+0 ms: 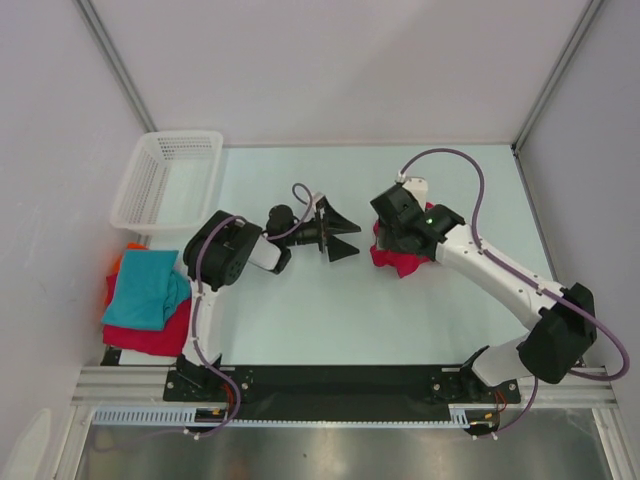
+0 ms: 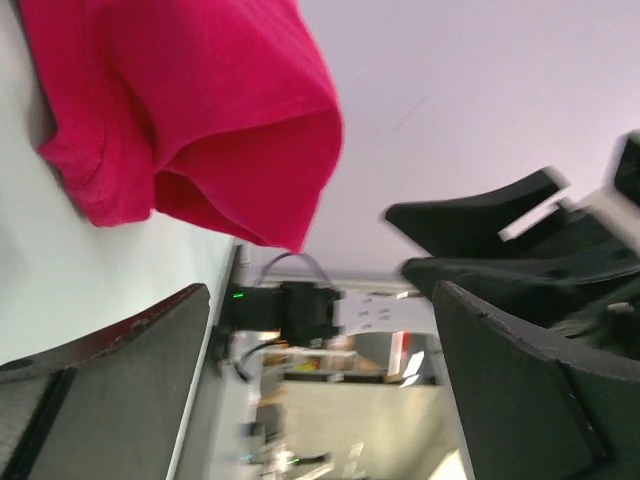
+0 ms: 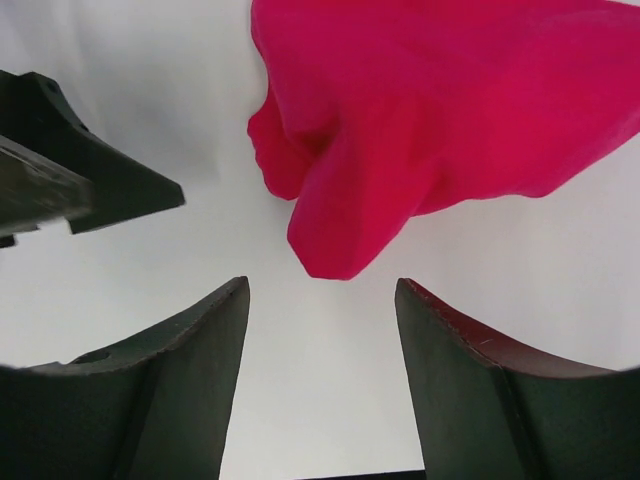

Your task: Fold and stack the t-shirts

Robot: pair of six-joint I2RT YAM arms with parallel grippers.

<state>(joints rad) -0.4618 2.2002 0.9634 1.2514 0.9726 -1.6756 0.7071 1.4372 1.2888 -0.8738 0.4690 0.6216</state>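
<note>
As seen from above, shows a crumpled crimson t-shirt (image 1: 400, 262) on the table (image 1: 300, 320), right of centre, just ahead of the right gripper (image 3: 320, 290), fingers spread and empty; left gripper (image 1: 350, 232) nearby, fingers wide apart; folded teal t-shirt (image 1: 145, 288) atop a red one (image 1: 160, 338), far left.

**One shirt mid-table, the rest stacked at the left edge**

Seen from above, with 12 o'clock at the far edge of the table (image 1: 300, 325), the basket (image 1: 140, 190) sits in the corner at 10 o'clock. Just beside it, at its 6 o'clock, the stack of shirts (image 1: 150, 335) lies along the table's edge at 8 to 9 o'clock. The top shirt (image 1: 145, 285) rests on the others.

The loose shirt (image 1: 398, 262) lies alone near the middle, slightly toward 3 o'clock, well apart from the stack. The left gripper (image 1: 352, 237) is near this shirt's 9 o'clock, between it and the stack, not touching it. The right gripper (image 3: 320, 290) is well above the table, with the shirt just beyond its fingertips.
</note>
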